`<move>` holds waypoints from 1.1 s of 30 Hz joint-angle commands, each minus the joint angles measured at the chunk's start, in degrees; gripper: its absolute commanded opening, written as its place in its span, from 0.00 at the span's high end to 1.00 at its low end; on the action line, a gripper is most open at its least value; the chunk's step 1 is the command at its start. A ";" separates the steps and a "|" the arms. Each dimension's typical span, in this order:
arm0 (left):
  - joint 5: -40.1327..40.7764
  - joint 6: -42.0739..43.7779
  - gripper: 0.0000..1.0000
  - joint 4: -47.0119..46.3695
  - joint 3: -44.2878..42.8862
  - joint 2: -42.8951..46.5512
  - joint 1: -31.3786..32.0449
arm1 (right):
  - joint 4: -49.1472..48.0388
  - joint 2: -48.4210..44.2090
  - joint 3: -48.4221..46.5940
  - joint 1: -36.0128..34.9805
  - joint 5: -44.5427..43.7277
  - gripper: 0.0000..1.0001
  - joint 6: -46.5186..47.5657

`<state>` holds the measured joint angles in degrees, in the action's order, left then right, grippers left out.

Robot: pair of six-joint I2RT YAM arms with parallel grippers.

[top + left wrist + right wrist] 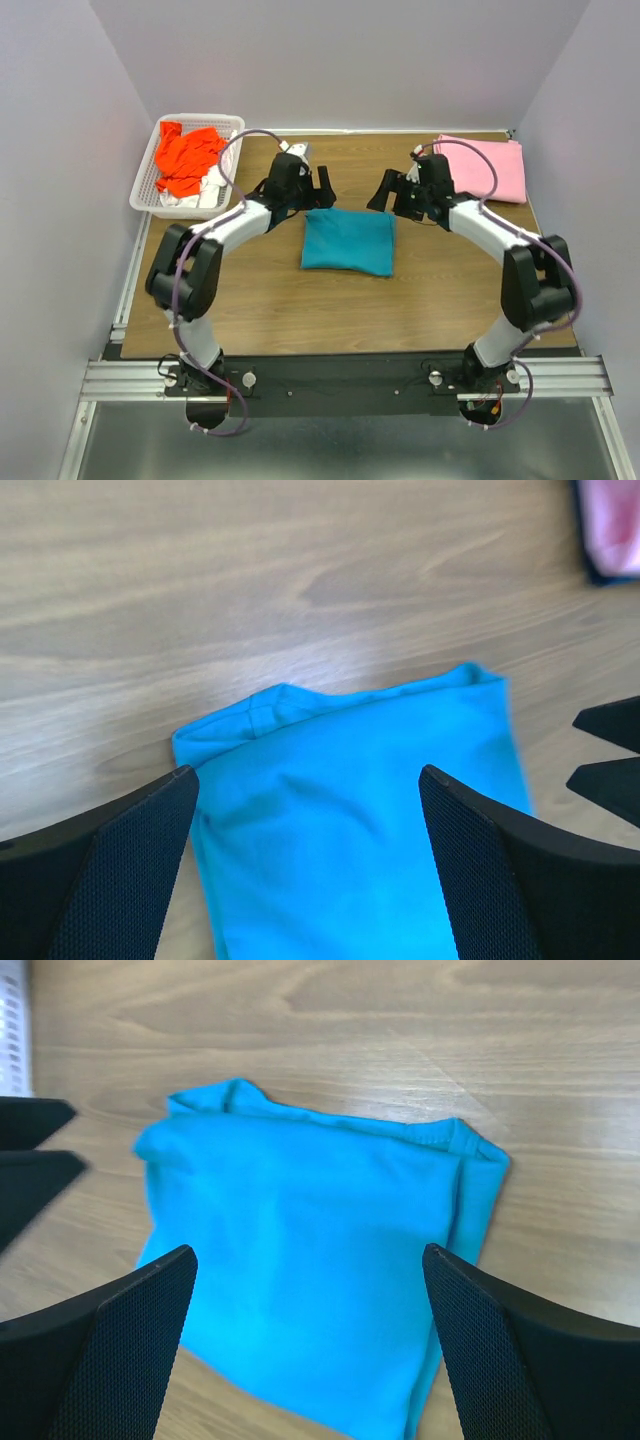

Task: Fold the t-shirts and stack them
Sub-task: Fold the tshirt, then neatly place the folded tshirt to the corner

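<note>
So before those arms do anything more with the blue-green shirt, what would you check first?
1. Teal shirt folded into a neat rectangle: ok.
2. Left gripper open and holding nothing: ok.
3. Right gripper open and holding nothing: ok.
4. Pink shirt folded, nothing on top, ready to be stacked on: ok.
5. Orange shirt and white shirt folded: not ok, both lie crumpled in the basket.
6. Fingertips clear of the teal cloth: ok.
</note>
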<state>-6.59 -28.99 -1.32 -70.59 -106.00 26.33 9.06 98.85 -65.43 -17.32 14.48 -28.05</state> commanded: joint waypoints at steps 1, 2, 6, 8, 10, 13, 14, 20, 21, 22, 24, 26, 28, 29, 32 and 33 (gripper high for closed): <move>4.82 0.61 0.02 -0.52 4.82 12.62 -0.22 | 2.28 -8.22 6.52 0.36 -5.24 0.00 0.81; 5.35 0.34 0.02 -0.35 6.15 14.40 -0.22 | 2.54 -9.28 7.85 0.36 -6.56 0.00 0.20; 9.22 -2.11 0.02 -0.17 13.70 25.10 -0.22 | 3.16 -12.19 12.07 0.36 -7.01 0.00 -0.16; 10.89 -3.17 0.02 -0.08 19.68 28.81 -0.22 | 3.24 -12.19 13.30 0.27 -6.83 0.00 -0.42; 12.12 -5.53 0.02 0.53 25.46 34.33 -0.31 | 3.33 -11.49 14.01 0.27 -6.83 0.00 -0.51; 13.35 -8.62 0.02 0.79 32.25 41.90 -0.31 | 3.25 -9.29 14.63 0.27 -7.01 0.00 -1.04; 13.36 -9.06 0.02 0.79 33.66 43.58 -0.22 | 3.24 -8.59 14.54 0.27 -7.18 0.00 -1.04; 15.73 -11.17 0.02 1.23 39.03 52.11 -0.31 | 3.07 -3.67 13.22 0.01 -7.18 0.03 -1.48; 15.64 -11.26 0.02 2.37 38.95 52.55 -0.31 | 2.98 -3.05 13.05 0.01 -7.36 0.06 -1.83; 15.82 -11.26 0.02 2.72 38.69 52.64 -0.31 | 2.89 -2.61 12.70 -0.08 -7.36 0.08 -1.83; 16.08 -11.00 0.02 3.34 38.42 52.56 -0.31 | 2.46 -1.03 12.43 -0.17 -6.92 0.15 -1.83; 16.34 -11.00 0.02 3.52 38.16 52.38 -0.31 | 2.19 0.55 11.82 -0.69 -5.87 0.22 -1.92; 16.43 -10.82 0.02 3.61 38.07 51.94 -0.31 | 1.58 1.60 11.38 -1.31 -5.43 0.30 -1.83; 16.69 -10.91 0.02 3.78 37.98 51.68 -0.31 | 1.66 2.05 10.94 -1.57 -4.99 0.32 -1.92; 17.22 -10.91 0.02 4.31 37.45 50.98 -0.31 | 1.49 3.63 9.80 -3.06 -4.90 0.42 -1.57; 17.40 -10.82 0.02 4.48 37.37 50.89 -0.31 | 1.40 4.07 9.53 -3.42 -4.99 0.42 -1.57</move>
<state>8.21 -39.33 2.02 -32.01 -54.65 26.24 9.19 99.53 -55.16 -18.85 9.47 -29.95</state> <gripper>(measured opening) 0.984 0.590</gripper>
